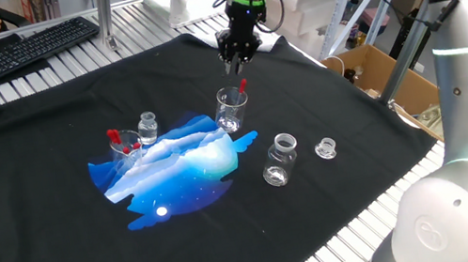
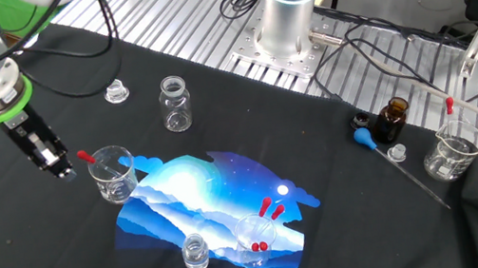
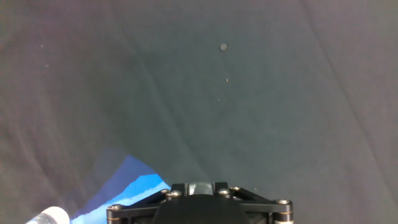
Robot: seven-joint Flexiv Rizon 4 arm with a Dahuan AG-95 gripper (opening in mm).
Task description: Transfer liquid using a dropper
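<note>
The gripper (image 1: pixel 238 54) hangs pointing straight down over the black cloth (image 1: pixel 52 180) on the counter, just beyond a small beaker (image 1: pixel 231 109). Its fingers look close together with nothing visibly between them, so it is nearly closed and empty.

The dropper (image 1: pixel 240 88) stands tilted in that beaker, its red bulb sticking up above the rim, near the gripper but apart from it. In the other fixed view the same dropper (image 2: pixel 89 159) leans out of the beaker (image 2: pixel 116 176) toward the gripper (image 2: pixel 59 168).

The beaker sits at the edge of a blue and white mat (image 1: pixel 178 169). On the mat's far side stand a second beaker (image 1: pixel 125 146) holding red-tipped pieces and a small vial (image 1: pixel 149 127). Off the mat, a jar (image 1: pixel 280 159) and a small stopper (image 1: pixel 326 148) rest on the cloth.
</note>
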